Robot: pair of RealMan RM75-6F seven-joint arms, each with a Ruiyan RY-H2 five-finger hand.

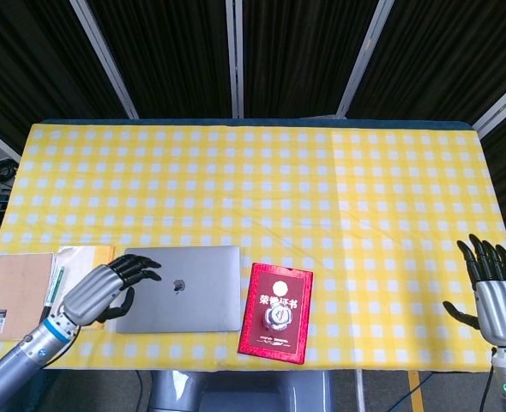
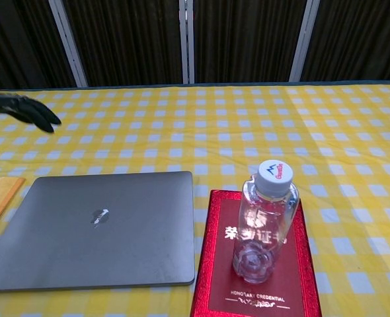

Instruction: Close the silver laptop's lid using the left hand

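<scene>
The silver laptop (image 1: pixel 181 288) lies closed and flat near the front edge of the table (image 1: pixel 322 189), just beside a red certificate booklet (image 1: pixel 277 312) on which a clear water bottle (image 2: pixel 266 222) stands upright. The left hand (image 1: pixel 103 290) hovers over the laptop's left edge with its fingers spread and holds nothing. The right hand (image 1: pixel 491 294) is far at the right side, fingers apart and pointing up, also holding nothing.

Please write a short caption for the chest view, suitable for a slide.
Closed silver laptop lies flat beside a water bottle standing on a red certificate; left hand hovers, fingers spread.
</scene>
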